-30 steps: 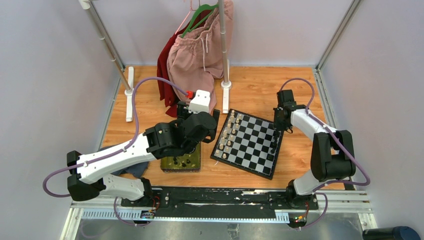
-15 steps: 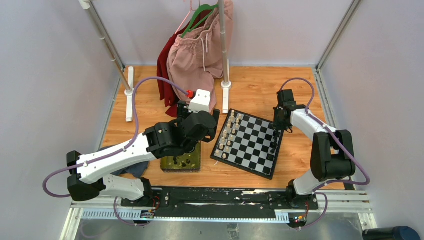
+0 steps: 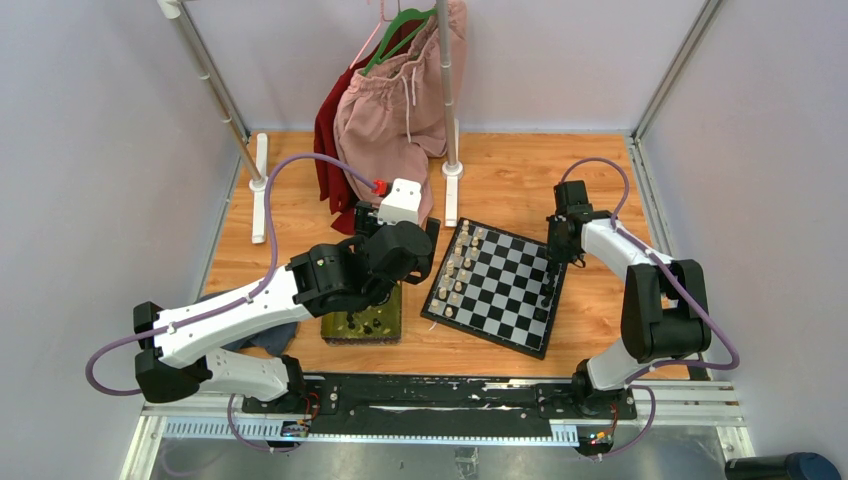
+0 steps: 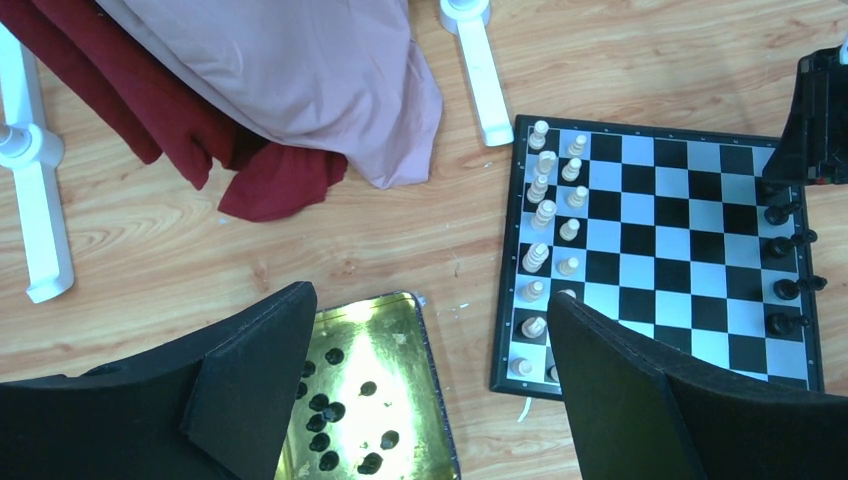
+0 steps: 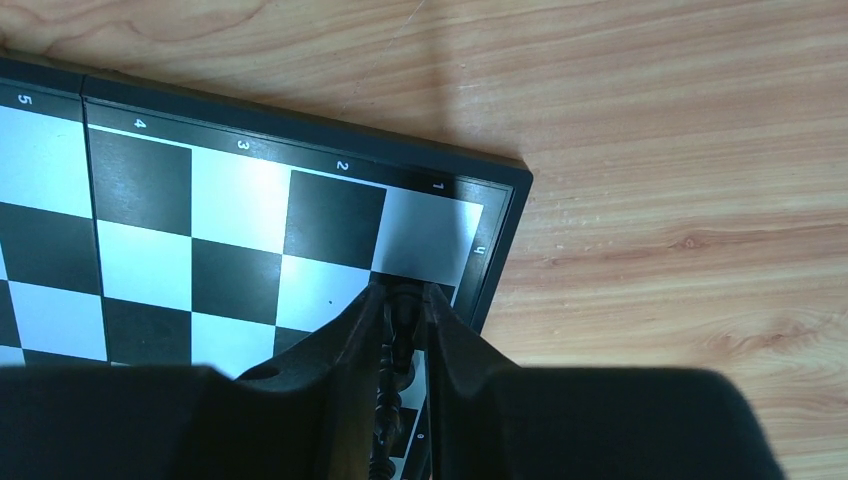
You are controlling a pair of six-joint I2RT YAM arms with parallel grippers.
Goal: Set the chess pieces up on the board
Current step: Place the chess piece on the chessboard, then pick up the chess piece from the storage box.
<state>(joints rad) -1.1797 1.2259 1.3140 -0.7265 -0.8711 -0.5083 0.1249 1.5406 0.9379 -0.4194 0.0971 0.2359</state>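
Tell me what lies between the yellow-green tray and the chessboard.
Only a strip of bare wooden tabletop separates the tray and the board, seen in the left wrist view.

tray (image 4: 385,345) partly hidden, board (image 5: 240,215) cut off

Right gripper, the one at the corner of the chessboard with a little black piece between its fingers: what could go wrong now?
The black piece stands between the right gripper's fingers, right by the board's edge. A finger brushing it on the way up might tip it over or push it off the board. The gripper could also bump the other black pieces standing close by along that edge.
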